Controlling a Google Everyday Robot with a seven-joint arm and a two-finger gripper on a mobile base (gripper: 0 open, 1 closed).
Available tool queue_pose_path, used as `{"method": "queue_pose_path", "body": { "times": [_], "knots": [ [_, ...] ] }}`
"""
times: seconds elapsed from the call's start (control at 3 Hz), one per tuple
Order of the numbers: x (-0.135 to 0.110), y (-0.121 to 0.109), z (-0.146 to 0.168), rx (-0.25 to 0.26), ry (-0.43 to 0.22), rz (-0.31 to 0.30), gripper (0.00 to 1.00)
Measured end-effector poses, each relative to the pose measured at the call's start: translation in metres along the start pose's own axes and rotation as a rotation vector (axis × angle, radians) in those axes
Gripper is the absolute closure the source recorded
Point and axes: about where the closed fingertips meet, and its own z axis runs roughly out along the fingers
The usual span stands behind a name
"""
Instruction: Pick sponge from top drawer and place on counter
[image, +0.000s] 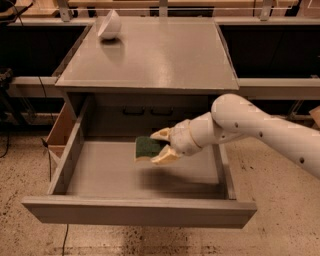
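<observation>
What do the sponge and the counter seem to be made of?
Sponge, held by the gripper above the top drawer floor: green scrub fibre over pale foam, apparently. Counter: smooth grey, perhaps laminate or painted board; faint gloss shows.

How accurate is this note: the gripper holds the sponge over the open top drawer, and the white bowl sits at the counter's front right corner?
One error: the camera view shows the white bowl at the back left corner of the counter. The rest stands: the gripper holds the sponge over the open top drawer.
</observation>
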Motion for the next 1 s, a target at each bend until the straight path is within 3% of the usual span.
{"method": "queue_pose_path", "body": {
  "times": [0.67,1.0],
  "knots": [
    [-0.074,-0.064,-0.094,0.045,-0.05,-0.043,1.0],
    [-0.102,-0.096,-0.137,0.124,-0.059,-0.083,1.0]
  ]
}}
